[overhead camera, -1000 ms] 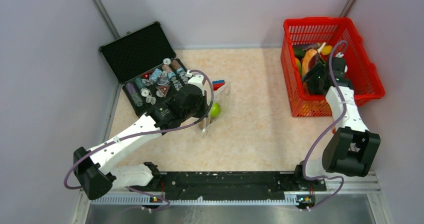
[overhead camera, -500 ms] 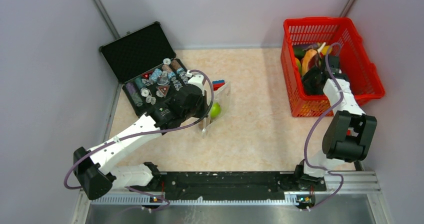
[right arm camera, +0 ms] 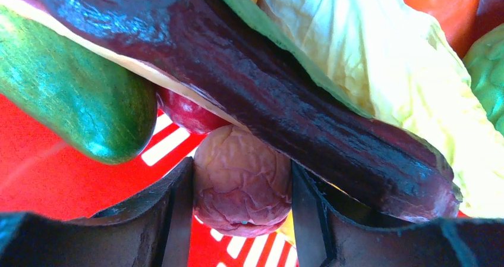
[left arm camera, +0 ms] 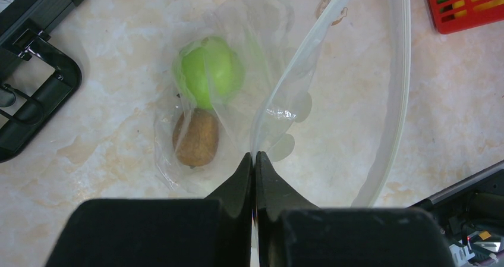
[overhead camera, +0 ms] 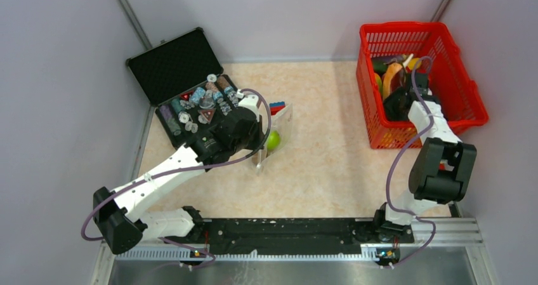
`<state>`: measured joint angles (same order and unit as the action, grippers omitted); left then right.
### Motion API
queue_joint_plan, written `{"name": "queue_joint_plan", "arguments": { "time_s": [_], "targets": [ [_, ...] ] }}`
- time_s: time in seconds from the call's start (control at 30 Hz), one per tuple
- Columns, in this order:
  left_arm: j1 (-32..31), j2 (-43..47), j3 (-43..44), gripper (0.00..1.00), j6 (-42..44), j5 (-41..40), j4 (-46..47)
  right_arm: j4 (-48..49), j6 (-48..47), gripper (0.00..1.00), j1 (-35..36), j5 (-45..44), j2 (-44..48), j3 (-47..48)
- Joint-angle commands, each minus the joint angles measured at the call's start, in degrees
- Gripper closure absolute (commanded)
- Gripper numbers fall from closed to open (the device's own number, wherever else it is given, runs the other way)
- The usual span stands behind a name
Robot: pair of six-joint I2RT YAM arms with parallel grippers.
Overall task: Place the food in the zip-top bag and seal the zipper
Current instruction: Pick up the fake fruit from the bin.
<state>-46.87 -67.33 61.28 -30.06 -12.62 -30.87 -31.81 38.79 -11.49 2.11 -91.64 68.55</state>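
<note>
From above, the zip-top bag stands on the counter beside the black case, and the right arm reaches into the red basket. At the left wrist, the left jaws are clenched on the bag's rim, with a green fruit and a brown fruit inside. At the right wrist, the right jaws grasp a wrinkled reddish fruit under the eggplant.

Bright, even and diffuse from overhead, with only faint soft shadows on the table beneath both arms. White glare streaks on the zip-top bag just ahead of the left pincer, itself dark and blurred. Oversaturated at the right pincer: crisp on the wrinkled reddish fruit between its jaws, glossy highlights along the eggplant above.
</note>
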Motion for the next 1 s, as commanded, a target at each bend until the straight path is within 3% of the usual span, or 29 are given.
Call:
{"name": "queue_joint_plan", "arguments": {
  "time_s": [0.0,0.1,0.17,0.2,0.73,0.97],
  "targets": [
    [0.22,0.95,0.43,1.0,-0.08,0.32,1.14,3.94,-0.87,0.74,-0.18,3.94,4.08,-1.46],
    [0.29,0.92,0.31,1.0,-0.17,0.3,1.29,4.33,-2.37,0.79,-0.41,6.46,6.32,-1.59],
    [0.28,0.68,0.62,1.0,-0.26,0.51,1.41,4.96,-3.0,0.94,-0.69,7.37,7.93,-2.14],
    [0.28,0.56,0.8,1.0,-0.26,0.62,1.43,5.25,-3.01,0.95,-0.85,7.41,8.79,-2.43],
    [0.28,0.67,0.25,1.0,-0.35,0.42,1.19,12.62,0.74,0.94,-4.53,3.3,24.15,-10.06],
    [0.27,0.71,0.29,1.0,-0.35,0.77,1.43,20.23,2.16,0.93,-4.88,6.54,29.15,-14.84]
  ]
}}
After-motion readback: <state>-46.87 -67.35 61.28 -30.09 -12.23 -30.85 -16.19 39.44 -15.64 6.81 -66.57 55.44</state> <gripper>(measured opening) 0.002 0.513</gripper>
